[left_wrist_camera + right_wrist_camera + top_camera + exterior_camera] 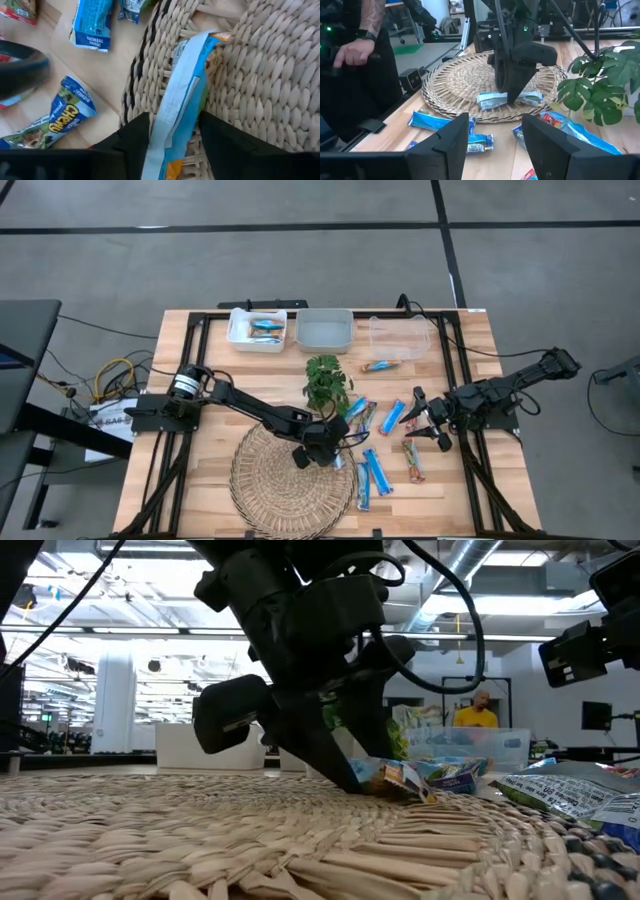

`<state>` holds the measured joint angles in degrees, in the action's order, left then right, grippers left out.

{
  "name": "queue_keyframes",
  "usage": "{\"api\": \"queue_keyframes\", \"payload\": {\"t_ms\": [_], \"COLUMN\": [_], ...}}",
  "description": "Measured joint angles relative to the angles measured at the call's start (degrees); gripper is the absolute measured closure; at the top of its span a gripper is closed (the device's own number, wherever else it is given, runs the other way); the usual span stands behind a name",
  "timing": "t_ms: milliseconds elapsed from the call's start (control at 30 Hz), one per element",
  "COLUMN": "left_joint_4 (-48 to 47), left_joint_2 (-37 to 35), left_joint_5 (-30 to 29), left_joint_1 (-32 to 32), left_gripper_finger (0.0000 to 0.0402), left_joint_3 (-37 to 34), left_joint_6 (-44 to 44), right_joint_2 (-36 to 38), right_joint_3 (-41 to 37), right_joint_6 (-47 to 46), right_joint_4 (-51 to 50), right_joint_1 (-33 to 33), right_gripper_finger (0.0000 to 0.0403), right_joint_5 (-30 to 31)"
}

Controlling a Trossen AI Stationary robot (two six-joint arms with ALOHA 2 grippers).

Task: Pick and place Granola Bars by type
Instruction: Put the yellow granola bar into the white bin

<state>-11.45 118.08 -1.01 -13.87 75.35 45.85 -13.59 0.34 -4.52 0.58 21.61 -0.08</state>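
Note:
A light-blue granola bar [185, 85] lies flat on the right edge of the round woven mat [285, 480]. It also shows in the right wrist view as a granola bar [492, 100]. My left gripper [175, 135] is low over its middle, open, one finger by each long side. Several more bars lie on the wood right of the mat: blue ones [372, 472] [392, 416], a reddish one [413, 460] and a tan one [378, 366]. My right gripper [422, 420] waits open at the table's right, holding nothing. My left gripper slants down from the table's left, its fingers [135, 137] lying across the bar, close against both long edges [192, 107]. Whether they touch the wrapper cannot be told. The bar lies flat on the mat.
Three containers stand along the far edge: a white tray [240, 330] with bars in it, a grey-white tub [326, 315] and a clear box [398, 338]. A small green plant [325, 383] stands just beyond the mat. A person [360, 50] stands beside the table.

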Motion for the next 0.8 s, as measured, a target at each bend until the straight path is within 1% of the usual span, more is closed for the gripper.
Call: {"api": "queue_keyframes", "payload": {"t_ms": [233, 400, 567, 800], "left_joint_4": [-1.11, -1.2, -1.26, 0.16], "left_joint_2": [0.0, 0.0, -1.21, -7.29], "left_joint_5": [0.11, 0.05, -0.41, -0.38], "left_joint_1": [-0.02, -0.02, -0.17, -0.17], "left_gripper_finger": [0.0309, 0.0345, 0.0359, 0.0355], "left_joint_3": [0.0, -0.02, -0.13, -0.15], "left_joint_6": [-1.92, -3.43, -5.05, -9.38], "right_joint_2": [-0.06, -0.06, -0.06, -0.06], "right_joint_3": [0.02, 0.02, 0.02, 0.02], "right_joint_6": [0.0, 0.01, 0.01, 0.01], "right_joint_4": [-0.07, -0.09, -0.09, -0.11], "right_joint_1": [0.0, 0.0, 0.0, 0.0], "right_gripper_finger": [0.0225, 0.0226, 0.0226, 0.0226], "right_joint_5": [0.05, 0.07, 0.07, 0.07]}}
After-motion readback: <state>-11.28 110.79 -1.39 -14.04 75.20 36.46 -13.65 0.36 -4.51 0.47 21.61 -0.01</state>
